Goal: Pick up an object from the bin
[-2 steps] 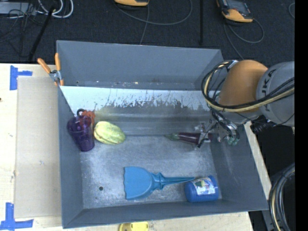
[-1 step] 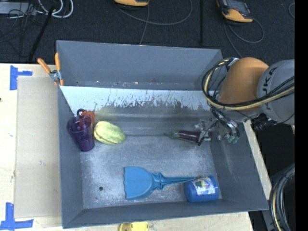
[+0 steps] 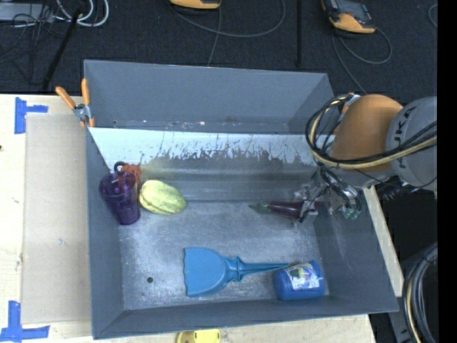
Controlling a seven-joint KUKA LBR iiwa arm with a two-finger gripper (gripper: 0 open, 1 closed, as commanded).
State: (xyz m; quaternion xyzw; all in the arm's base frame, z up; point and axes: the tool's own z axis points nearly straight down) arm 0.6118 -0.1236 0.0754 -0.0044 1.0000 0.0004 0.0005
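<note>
Eggplant-shaped purple toy (image 3: 283, 208) lies at right side of bin (image 3: 207, 98); jaws at its right end, cannot tell whether gripping.

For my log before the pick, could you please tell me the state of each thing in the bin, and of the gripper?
Purple cup: standing, by the left wall.
Yellow thing: lying beside the cup.
Blue scoop: flat, handle pointing right.
Blue can: on its side, at the handle's end.
Dark purple thing: lying on the floor, at the gripper.
Gripper: low, near the right wall.
</note>
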